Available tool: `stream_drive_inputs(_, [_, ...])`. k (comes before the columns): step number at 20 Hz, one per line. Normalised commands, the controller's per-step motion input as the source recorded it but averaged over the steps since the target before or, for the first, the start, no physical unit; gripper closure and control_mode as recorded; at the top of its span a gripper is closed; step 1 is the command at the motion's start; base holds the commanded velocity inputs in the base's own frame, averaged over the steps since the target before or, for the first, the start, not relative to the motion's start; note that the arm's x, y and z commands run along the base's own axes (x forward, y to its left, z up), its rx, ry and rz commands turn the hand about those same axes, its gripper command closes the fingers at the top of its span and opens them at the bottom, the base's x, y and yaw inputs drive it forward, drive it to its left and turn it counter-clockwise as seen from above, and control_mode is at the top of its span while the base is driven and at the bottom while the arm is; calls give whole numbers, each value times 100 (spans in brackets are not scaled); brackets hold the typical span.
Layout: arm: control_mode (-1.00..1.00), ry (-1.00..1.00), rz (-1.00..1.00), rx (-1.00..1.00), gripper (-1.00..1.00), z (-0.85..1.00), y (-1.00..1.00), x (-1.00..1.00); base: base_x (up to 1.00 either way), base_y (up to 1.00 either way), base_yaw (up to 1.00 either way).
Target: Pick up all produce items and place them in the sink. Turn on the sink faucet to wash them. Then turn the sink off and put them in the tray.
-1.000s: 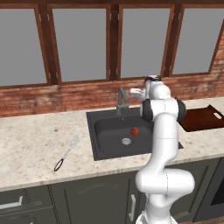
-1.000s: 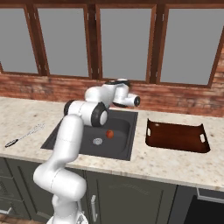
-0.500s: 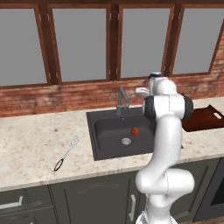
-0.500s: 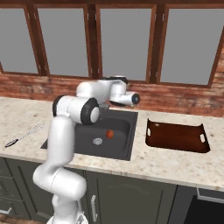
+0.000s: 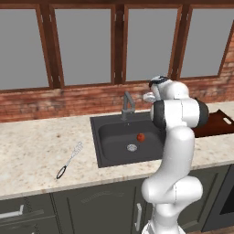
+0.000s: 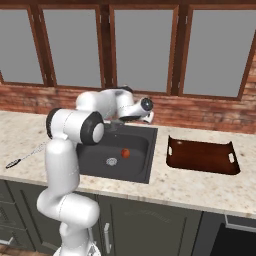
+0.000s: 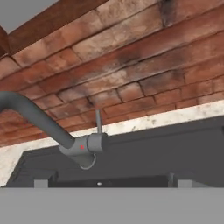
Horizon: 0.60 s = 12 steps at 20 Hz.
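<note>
Fingers (image 7: 40, 183) spread apart, holding nothing, aimed at the faucet (image 7: 81, 148) just ahead, likely lining up on its thin upright lever to turn water on. Fruit (image 5: 140, 136) sits below in the sink (image 5: 109, 137) near the drain, ready to wash; tray (image 6: 200, 157) is well off to the side.

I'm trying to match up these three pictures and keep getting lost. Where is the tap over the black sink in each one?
Left base view: the faucet stands at the sink's back edge, just left of the arm's hand.
Right base view: I cannot make it out; the arm crosses the sink's back edge.
Hand view: it fills the left and centre, spout running to the upper left, thin lever upright.
Shared landmark: the brick wall behind the sink.
</note>
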Motion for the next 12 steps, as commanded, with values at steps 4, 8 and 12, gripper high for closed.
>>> stream_drive_inputs(4, [-100,23,-7,-11,-100,-17,0,-36,0,0,0])
stream_drive_inputs(8, [-100,29,-7,-9,-100,-20,0,-18,0,0,0])
stream_drive_inputs(12, [-100,30,-6,-7,-100,-23,0,-18,0,0,0])
